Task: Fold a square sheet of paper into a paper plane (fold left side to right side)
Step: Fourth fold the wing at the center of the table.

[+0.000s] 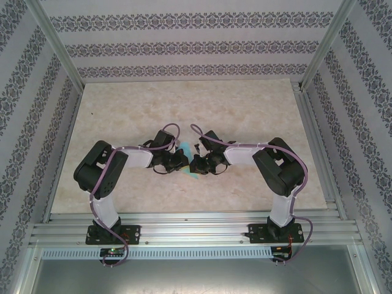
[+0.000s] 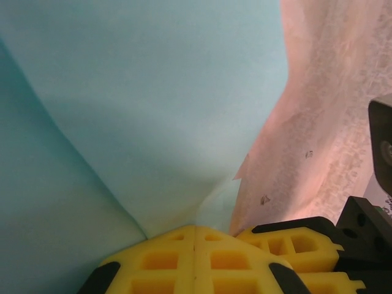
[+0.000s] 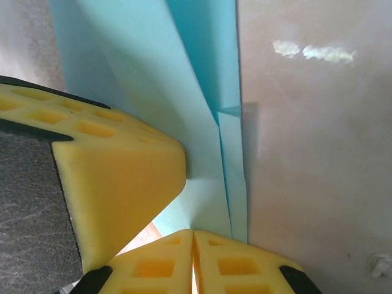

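Note:
The light-blue sheet of paper point(image 1: 185, 149) lies folded at the middle of the table, mostly hidden under both grippers in the top view. My left gripper point(image 1: 182, 163) and right gripper point(image 1: 196, 164) meet tip to tip over it. In the left wrist view the paper point(image 2: 153, 92) rises in a bent sheet from the left gripper point(image 2: 195, 231), whose jaws are shut on its edge. In the right wrist view the paper point(image 3: 202, 92) shows layered lengthwise folds and runs into the right gripper point(image 3: 193, 234), shut on it. A left finger point(image 3: 116, 177) rests beside it.
The beige marbled table point(image 1: 245, 116) stretches out around the paper. Patterned walls point(image 1: 184, 46) and aluminium posts enclose it at the back and sides. A rail point(image 1: 196, 223) carrying both arm bases runs along the near edge.

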`<action>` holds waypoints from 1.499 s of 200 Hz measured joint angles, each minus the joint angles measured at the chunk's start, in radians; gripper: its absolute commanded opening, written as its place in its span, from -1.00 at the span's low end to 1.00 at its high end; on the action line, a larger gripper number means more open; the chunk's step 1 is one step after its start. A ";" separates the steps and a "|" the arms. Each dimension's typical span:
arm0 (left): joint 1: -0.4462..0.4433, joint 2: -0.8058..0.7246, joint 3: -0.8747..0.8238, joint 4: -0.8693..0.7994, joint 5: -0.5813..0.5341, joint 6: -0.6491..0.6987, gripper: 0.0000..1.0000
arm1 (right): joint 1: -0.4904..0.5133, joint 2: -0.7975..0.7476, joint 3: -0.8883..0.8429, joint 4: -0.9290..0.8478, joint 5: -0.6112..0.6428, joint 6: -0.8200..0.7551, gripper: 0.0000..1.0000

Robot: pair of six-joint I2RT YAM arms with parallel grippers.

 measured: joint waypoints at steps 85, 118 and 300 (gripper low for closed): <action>-0.005 0.020 0.130 -0.192 -0.134 0.106 -0.89 | 0.007 -0.002 0.002 -0.005 0.023 -0.015 -0.78; 0.020 0.029 0.144 -0.194 -0.149 0.129 -0.87 | 0.007 -0.002 0.002 -0.005 0.023 -0.018 -0.78; 0.262 0.154 0.307 -0.204 -0.126 0.313 -0.77 | 0.009 -0.002 0.002 -0.001 0.025 -0.018 -0.78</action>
